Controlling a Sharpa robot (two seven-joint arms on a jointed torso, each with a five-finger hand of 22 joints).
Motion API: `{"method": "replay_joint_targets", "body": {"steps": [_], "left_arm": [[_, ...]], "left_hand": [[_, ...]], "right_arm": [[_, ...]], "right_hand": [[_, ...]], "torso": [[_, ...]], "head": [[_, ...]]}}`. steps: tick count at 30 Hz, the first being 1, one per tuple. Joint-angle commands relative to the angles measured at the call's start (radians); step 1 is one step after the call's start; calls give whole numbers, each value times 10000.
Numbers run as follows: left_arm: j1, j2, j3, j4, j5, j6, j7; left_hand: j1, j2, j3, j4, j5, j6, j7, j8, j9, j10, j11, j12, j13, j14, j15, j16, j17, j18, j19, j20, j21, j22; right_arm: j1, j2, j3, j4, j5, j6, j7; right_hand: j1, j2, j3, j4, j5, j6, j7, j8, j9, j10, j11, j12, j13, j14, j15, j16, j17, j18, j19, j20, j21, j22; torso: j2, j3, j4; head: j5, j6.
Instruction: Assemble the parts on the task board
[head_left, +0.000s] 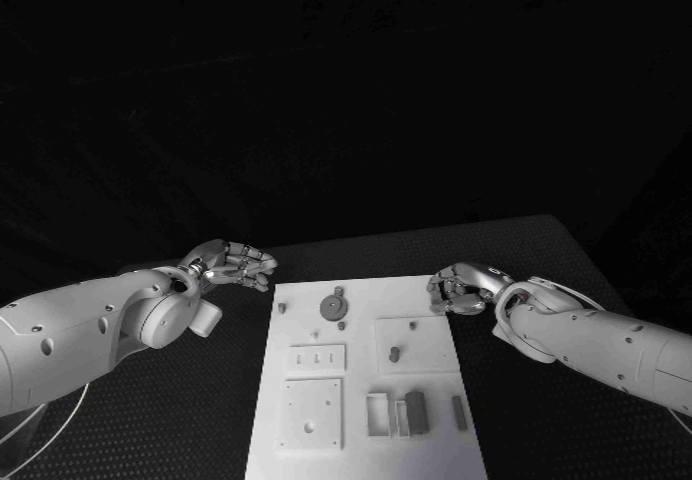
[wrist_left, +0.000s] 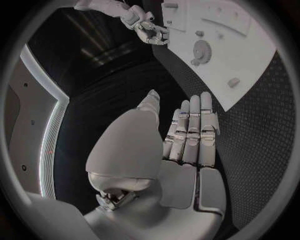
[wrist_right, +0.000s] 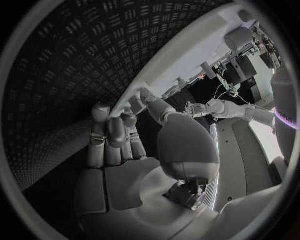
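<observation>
The board (head_left: 361, 385) lies flat in the middle of the table (head_left: 173, 420), its long side running away from the robot, so both arms can reach it from either flank; the left hand (head_left: 231, 267) hangs off the board's far left corner, above the table, and the right hand (head_left: 464, 288) sits at the far right corner, just at the edge; neither holds anything. In its wrist view the left hand's fingers (wrist_left: 190, 132) lie straight and close together, empty; the right hand's fingers (wrist_right: 112, 137) are loosely curled, also empty. This reads as a waiting stance before any part is picked. The parts rest on the board: a round gear (head_left: 336, 305) near the far end, a small peg (head_left: 283, 308) at the left edge, dark blocks (head_left: 415, 412) and a slim bar (head_left: 459, 412) nearer the robot; the blocks stand beside a pale open holder (head_left: 378, 415), whose contents cannot be told; the left square plate looks unfilled, the right one has two dark pegs on it.
</observation>
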Motion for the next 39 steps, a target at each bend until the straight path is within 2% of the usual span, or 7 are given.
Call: {"method": "replay_joint_targets", "body": {"steps": [1, 7, 10, 17, 34, 37, 39], "left_arm": [[1, 5, 5, 4, 24, 162, 61], [1, 11, 5, 2, 24, 170, 61], [0, 1, 5, -5, 24, 167, 57], [-1, 6, 5, 0, 24, 173, 61], [-2, -5, 5, 3, 20, 180, 63], [0, -17, 5, 33, -22, 240, 40], [0, 1, 5, 39, -39, 256, 64]], "left_hand": [[-9, 85, -40, 7, -2, -8, 292, -40, 17, -67, -4, -51, 13, 50, -1, -53, 16, 109, 32, -24, -65, 11], [-8, 89, -39, 8, -2, -7, 291, -40, 18, -66, -4, -51, 15, 51, -1, -56, 18, 109, 32, -24, -66, 11], [-7, 91, -39, 8, -2, -6, 290, -40, 19, -66, -5, -51, 17, 52, -1, -57, 19, 109, 32, -24, -66, 12], [-5, 93, -38, 7, -2, -5, 287, -40, 20, -65, -6, -52, 20, 52, 0, -60, 22, 109, 32, -23, -68, 13], [9, 94, -36, 3, -2, -3, 281, -40, 22, -63, -9, -54, 27, 53, -1, -67, 29, 110, 32, -24, -71, 14], [68, 133, -22, 2, -3, 109, 106, 22, 57, -27, -75, -45, 59, 58, 1, -92, 51, 106, 27, -21, -85, 20], [110, 169, -21, 5, -4, 242, -39, 90, 92, 34, -144, -23, 94, 59, 4, -116, 69, 103, 27, -19, -93, 28]], "right_arm": [[-47, -19, -20, -7, -39, 75, -31], [-53, -24, -20, 10, -51, 12, -15], [-54, -30, -20, 10, -54, 17, -31], [-61, -24, -20, 13, -114, 62, -52], [-78, -19, -19, 39, -182, -10, -88], [-77, -7, -18, 22, -215, -56, -177], [-76, -12, -15, 76, -215, -140, -237]], "right_hand": [[44, 90, 62, 1, 9, -115, 286, 71, 18, 14, -29, 24, -12, -19, -3, 24, -14, 244, -1, -13, -17, 137], [166, 208, 116, -36, 8, 32, 240, 158, 51, 21, -72, 45, -31, -19, -43, 38, -20, 244, -4, -26, -6, 145], [240, 274, 108, -37, 8, 335, 147, 339, 139, 45, -159, 69, -49, -5, -125, 55, -27, 244, -2, -30, 14, 156], [234, 433, 75, -36, 8, 688, -2, 557, 274, 98, -301, 85, -97, 27, -259, 67, -50, 244, 18, -40, 44, 161], [241, 564, 6, -33, 8, 1557, -370, 1123, 758, 229, -650, 84, -200, 173, -585, 105, 35, 244, 27, -74, 94, 163], [139, 510, -51, -19, 9, 1717, -439, 1209, 833, 312, -716, 105, -213, 355, -644, 190, 248, 244, 88, -91, 134, 166], [123, 534, -39, -16, 9, 1768, -473, 1230, 864, 360, -750, 105, -228, 421, -681, 215, 306, 244, 122, -111, 148, 161]], "torso": [[5, 0, -4], [6, 0, 0], [6, -2, 9], [5, -4, 3], [5, -4, 1], [9, -6, 13], [11, -1, 10]], "head": [[-12, -9], [-20, -17], [-21, -28], [-23, -27], [-33, -19], [-76, -7], [-50, -9]]}}
